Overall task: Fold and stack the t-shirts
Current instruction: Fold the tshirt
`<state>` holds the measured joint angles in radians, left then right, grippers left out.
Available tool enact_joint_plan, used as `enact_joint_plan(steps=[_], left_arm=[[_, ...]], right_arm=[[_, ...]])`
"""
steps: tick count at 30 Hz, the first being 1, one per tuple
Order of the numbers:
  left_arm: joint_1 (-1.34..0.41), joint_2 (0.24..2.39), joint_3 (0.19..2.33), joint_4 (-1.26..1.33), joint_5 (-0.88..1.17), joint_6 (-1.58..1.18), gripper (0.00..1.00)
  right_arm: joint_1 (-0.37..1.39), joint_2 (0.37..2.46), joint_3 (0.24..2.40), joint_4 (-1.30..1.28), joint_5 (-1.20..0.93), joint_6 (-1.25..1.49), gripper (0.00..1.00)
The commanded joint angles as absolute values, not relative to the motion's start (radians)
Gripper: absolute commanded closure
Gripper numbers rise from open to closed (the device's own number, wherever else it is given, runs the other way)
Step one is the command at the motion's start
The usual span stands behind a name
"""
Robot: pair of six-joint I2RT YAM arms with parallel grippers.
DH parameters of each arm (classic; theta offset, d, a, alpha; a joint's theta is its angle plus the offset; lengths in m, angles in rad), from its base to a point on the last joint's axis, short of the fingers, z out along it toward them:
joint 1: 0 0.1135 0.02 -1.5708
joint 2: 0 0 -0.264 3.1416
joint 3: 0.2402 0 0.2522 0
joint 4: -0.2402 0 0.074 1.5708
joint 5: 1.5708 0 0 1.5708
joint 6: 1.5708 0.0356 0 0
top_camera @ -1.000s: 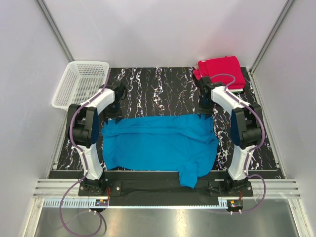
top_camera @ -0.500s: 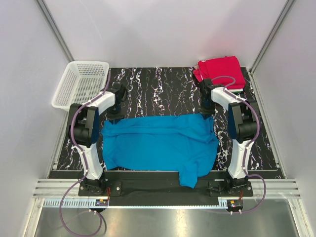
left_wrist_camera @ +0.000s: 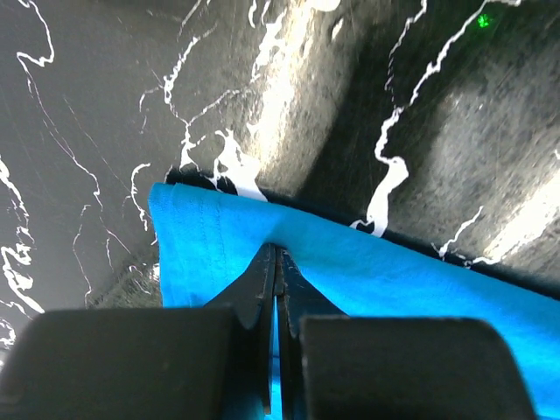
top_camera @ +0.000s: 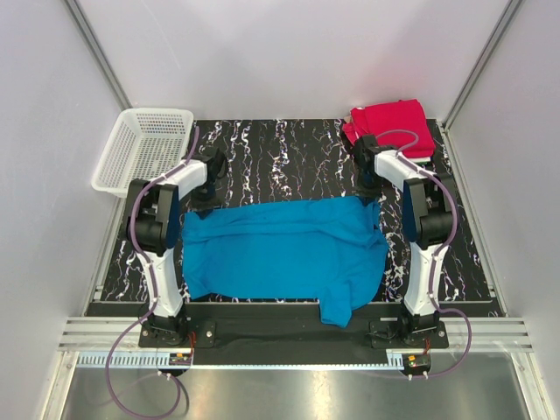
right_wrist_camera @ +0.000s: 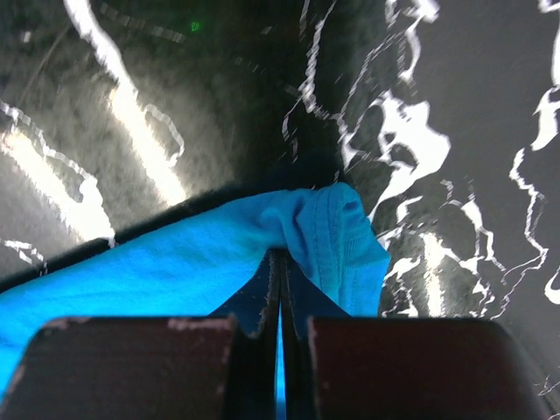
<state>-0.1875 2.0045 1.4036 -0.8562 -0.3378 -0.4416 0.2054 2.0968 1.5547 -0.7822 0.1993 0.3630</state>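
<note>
Blue t-shirt [top_camera: 284, 249] spread on the near half of the table [top_camera: 289, 157], its 2 far corners clamped by the left gripper [left_wrist_camera: 275, 252] and right gripper [right_wrist_camera: 278, 260]; red t-shirt [top_camera: 394, 127] folded far right.

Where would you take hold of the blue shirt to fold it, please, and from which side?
By its far edge, at the two outer corners, from above. The blue shirt lies spread wide, so a pinch at each corner should lift that edge evenly. The left end effector and right end effector are shut there.
</note>
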Motion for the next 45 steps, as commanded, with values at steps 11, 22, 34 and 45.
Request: enact_joint_plan(steps=[11, 22, 34, 45], left_arm=[[-0.186, 2.126, 1.611, -0.877, -0.377, -0.436, 1.0], [-0.199, 2.177, 1.672, -0.89, -0.383, -0.422, 1.0], [-0.199, 2.198, 1.695, -0.896, -0.399, -0.423, 1.0], [-0.199, 2.056, 1.614, -0.861, -0.354, -0.43, 0.79]], right_arm=[[0.126, 2.152, 1.6, -0.792, 0.273, 0.365, 1.0], [0.112, 2.201, 1.651, -0.805, 0.264, 0.351, 1.0], [0.098, 2.244, 1.758, -0.86, 0.27, 0.33, 0.93], [0.101, 1.959, 1.704, -0.887, 0.146, 0.322, 0.78]])
